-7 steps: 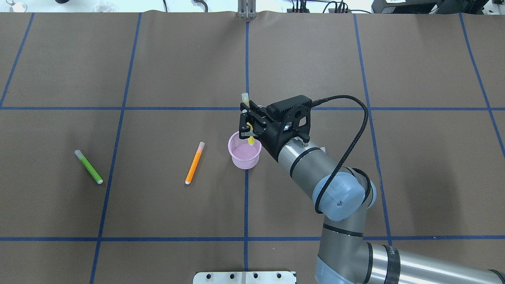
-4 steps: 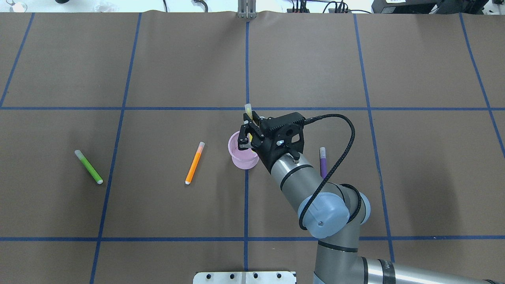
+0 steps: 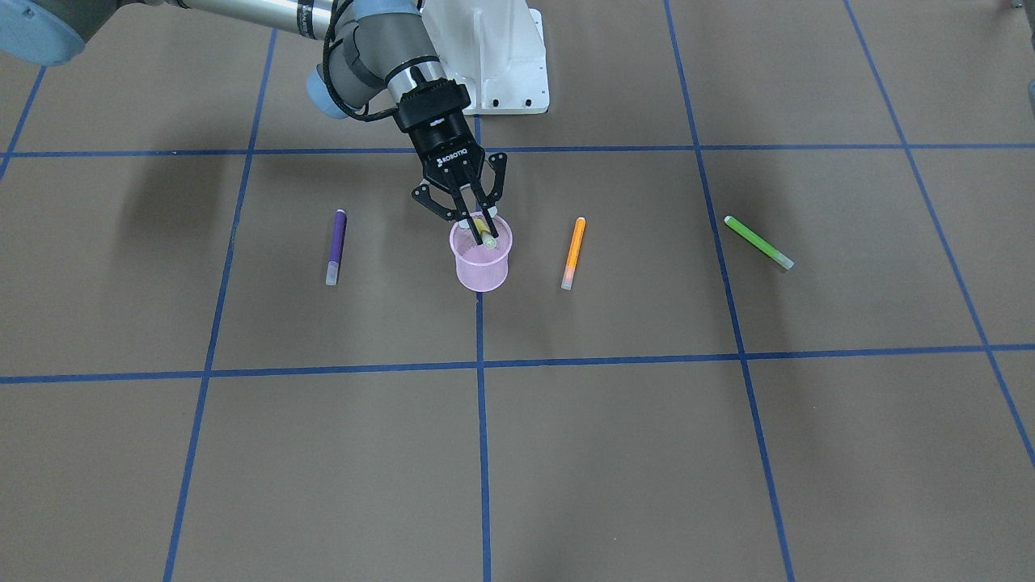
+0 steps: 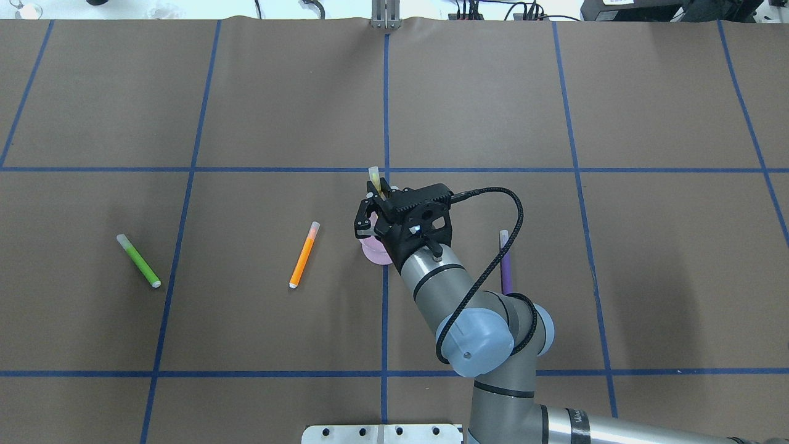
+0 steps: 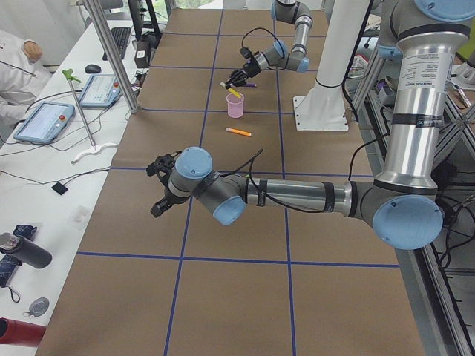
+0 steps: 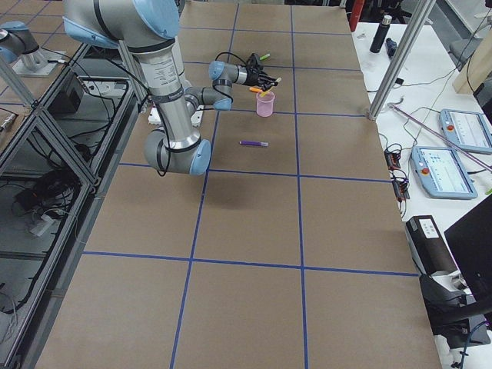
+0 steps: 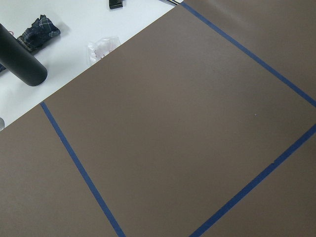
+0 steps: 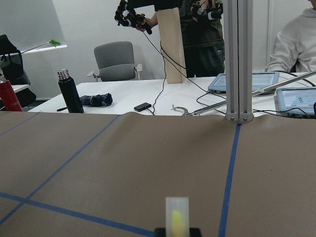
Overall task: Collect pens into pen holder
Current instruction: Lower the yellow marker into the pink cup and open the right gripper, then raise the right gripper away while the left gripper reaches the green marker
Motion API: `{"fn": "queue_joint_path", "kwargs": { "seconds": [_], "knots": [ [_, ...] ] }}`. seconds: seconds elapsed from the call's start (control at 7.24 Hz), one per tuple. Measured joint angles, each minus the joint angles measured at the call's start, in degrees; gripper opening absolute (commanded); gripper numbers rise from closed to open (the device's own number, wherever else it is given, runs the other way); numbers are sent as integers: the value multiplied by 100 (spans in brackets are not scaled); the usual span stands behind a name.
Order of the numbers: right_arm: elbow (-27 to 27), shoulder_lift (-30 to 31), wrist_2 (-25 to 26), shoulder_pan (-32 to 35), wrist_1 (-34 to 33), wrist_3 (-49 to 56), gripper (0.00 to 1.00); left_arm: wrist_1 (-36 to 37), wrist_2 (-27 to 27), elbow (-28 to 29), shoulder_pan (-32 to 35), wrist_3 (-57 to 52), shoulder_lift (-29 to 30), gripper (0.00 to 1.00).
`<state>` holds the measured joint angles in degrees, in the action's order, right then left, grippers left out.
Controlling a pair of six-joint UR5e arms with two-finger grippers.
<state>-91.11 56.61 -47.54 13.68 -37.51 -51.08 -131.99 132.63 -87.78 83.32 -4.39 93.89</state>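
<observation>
The pink mesh pen holder stands near the table's middle, also in the overhead view. My right gripper hangs just over its rim, shut on the yellow pen. The pen is tilted, its lower end inside the cup and its pale cap sticking out, also seen in the right wrist view. The orange pen, the green pen and the purple pen lie flat on the table. My left gripper shows only in the exterior left view, far from the pens; it is open.
The robot's white base stands at the table's near edge. A metal post rises at the far edge. Tablets, cables and a seated person are beyond the far edge.
My right gripper has come down a little with the yellow pen and now covers most of the cup from above. The purple pen has come out from under the arm.
</observation>
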Motion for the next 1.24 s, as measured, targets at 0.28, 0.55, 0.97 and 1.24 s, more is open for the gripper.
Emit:
{"fn": "queue_joint_path", "kwargs": {
  "seconds": [0.28, 0.55, 0.97, 1.24],
  "knots": [
    [-9, -22, 101, -19, 17, -33, 99, 4, 0, 7, 0, 52, 21, 100],
    [-165, -25, 92, 40, 13, -45, 99, -1, 2, 2, -62, 439, 70, 100],
    [-408, 5, -1040, 752, -913, -418, 99, -68, 33, -19, -435, 1968, 41, 100],
    [-645, 31, -2772, 1682, -2143, -764, 100, -399, 23, -86, -657, 3566, -116, 100]
  ]
}}
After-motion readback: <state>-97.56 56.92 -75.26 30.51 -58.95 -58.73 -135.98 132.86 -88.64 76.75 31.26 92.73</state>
